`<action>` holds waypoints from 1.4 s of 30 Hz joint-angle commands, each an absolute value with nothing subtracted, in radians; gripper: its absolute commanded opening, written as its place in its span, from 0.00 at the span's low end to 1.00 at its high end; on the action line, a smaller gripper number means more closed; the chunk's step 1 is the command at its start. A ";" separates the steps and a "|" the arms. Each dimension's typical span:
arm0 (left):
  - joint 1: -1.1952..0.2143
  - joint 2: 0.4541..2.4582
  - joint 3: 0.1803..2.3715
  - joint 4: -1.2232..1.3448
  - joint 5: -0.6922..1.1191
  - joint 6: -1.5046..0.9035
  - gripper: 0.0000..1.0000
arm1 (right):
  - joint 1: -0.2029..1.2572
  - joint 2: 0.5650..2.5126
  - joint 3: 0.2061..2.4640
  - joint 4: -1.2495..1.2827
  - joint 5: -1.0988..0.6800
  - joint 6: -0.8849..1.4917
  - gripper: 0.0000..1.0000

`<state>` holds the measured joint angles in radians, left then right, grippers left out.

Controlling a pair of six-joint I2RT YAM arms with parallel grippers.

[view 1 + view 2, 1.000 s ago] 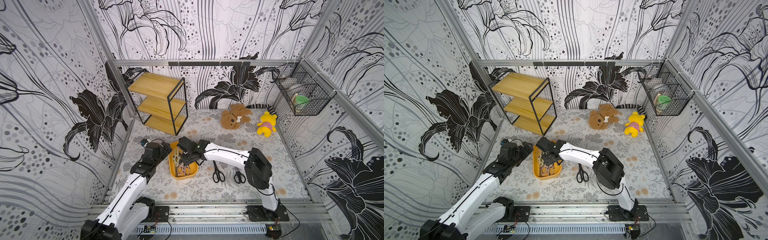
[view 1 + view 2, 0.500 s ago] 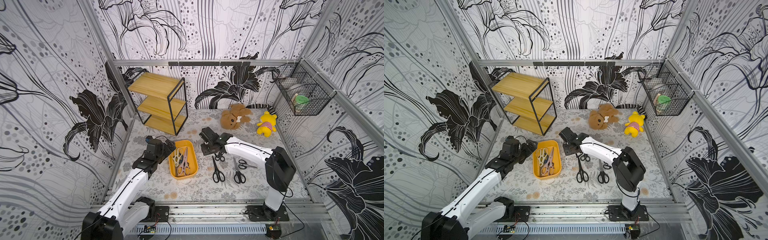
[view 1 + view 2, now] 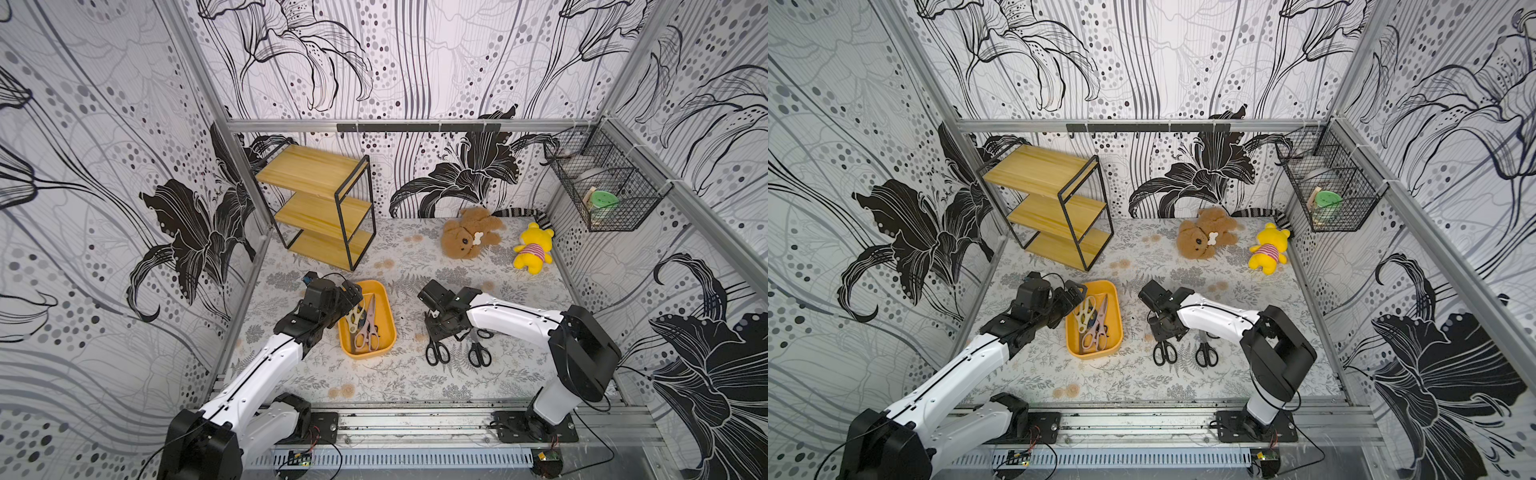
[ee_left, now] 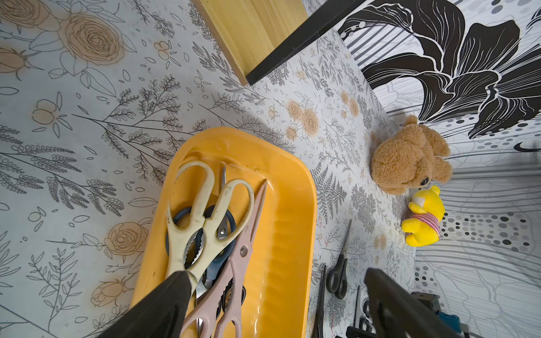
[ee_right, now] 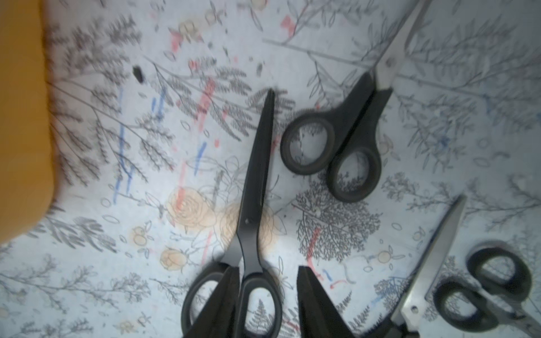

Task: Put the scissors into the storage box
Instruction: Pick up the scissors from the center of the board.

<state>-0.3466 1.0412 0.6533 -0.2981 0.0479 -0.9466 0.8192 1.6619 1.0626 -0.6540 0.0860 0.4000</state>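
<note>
My right gripper (image 5: 266, 272) hangs directly over the all-black scissors (image 5: 254, 187). Its jaws are parted and empty, one finger over a handle loop and the other just beside the pair, so the neck lies between them. The pair's long axis runs from handles near the front rail to tip toward the back wall, roughly parallel to the long side of the storage box (image 3: 384, 316), and my jaws would close across it. The box lies to my left, near but not touching, and my right arm is the nearer one. Other black-handled pairs (image 5: 351, 125) lie just beside on the mat.

My left gripper (image 4: 276, 273) is spread wide with nothing in it, over the box end where the cream shears (image 4: 205, 216) and pink pair (image 4: 243, 254) already lie.

A second ago my right gripper was over the box (then it swung farther back); now it is low over this pair.
</note>
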 commanded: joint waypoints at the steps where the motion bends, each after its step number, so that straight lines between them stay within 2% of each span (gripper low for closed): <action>1: -0.359 1.051 0.684 -0.254 0.042 -0.953 0.98 | 0.822 1.653 1.023 -0.704 0.033 0.356 0.36; 13: -0.379 1.054 0.692 -0.261 0.020 -0.962 0.98 | 0.822 1.627 0.936 -0.685 0.039 0.362 0.32; 28: -0.392 1.063 0.698 -0.264 0.005 -0.970 0.98 | 0.822 1.682 0.941 -0.670 0.049 0.339 0.24; 42: -0.394 1.062 0.696 -0.262 0.000 -0.966 0.97 | 0.822 1.732 0.949 -0.655 0.051 0.327 0.12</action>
